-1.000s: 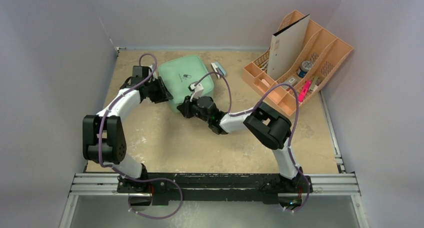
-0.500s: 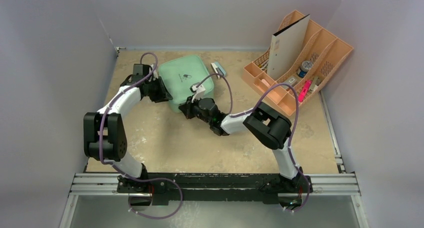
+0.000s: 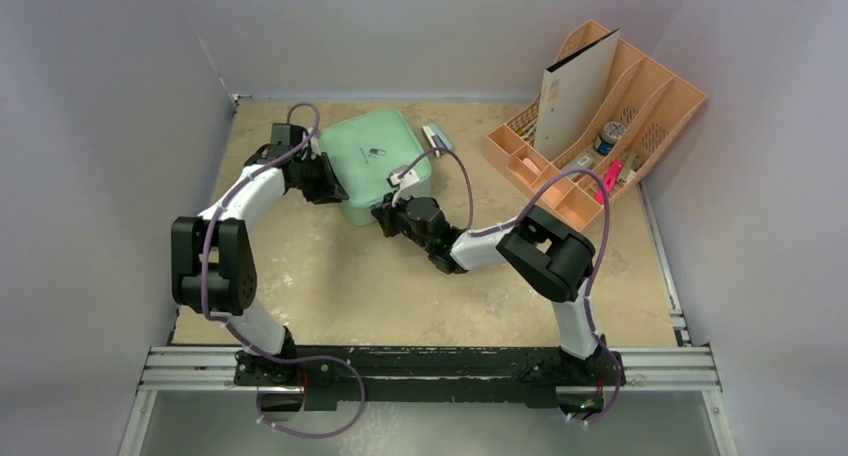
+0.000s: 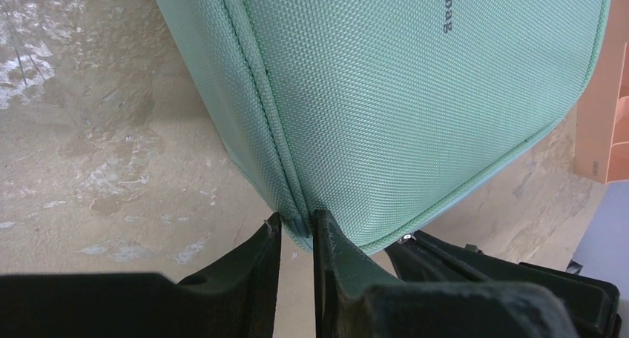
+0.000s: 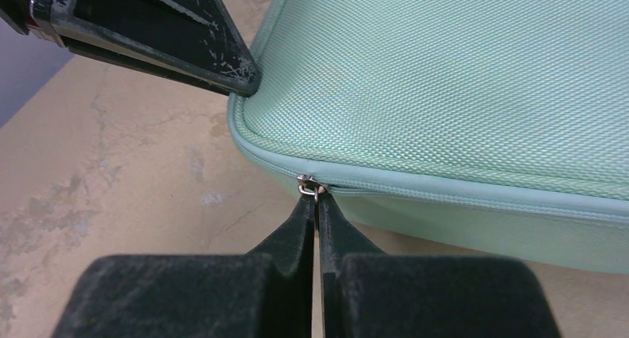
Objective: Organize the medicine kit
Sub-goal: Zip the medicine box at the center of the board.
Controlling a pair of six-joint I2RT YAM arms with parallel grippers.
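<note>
Medicine kit [image 3: 375, 166] upper centre of top view. Left claw [image 4: 297, 225] nipped narrow on its corner seam. Right claw [image 5: 317, 203] closed tight on zipper pull [image 5: 310, 184].

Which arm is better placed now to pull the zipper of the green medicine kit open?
Right. The right tool is shut on the zipper pull of the medicine kit. The left tool only pinches a corner seam, so it probably just steadies the case.

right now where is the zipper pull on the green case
In the right wrist view the zipper pull sits at the green case's near corner seam, pinched in the shut right pincer.
</note>
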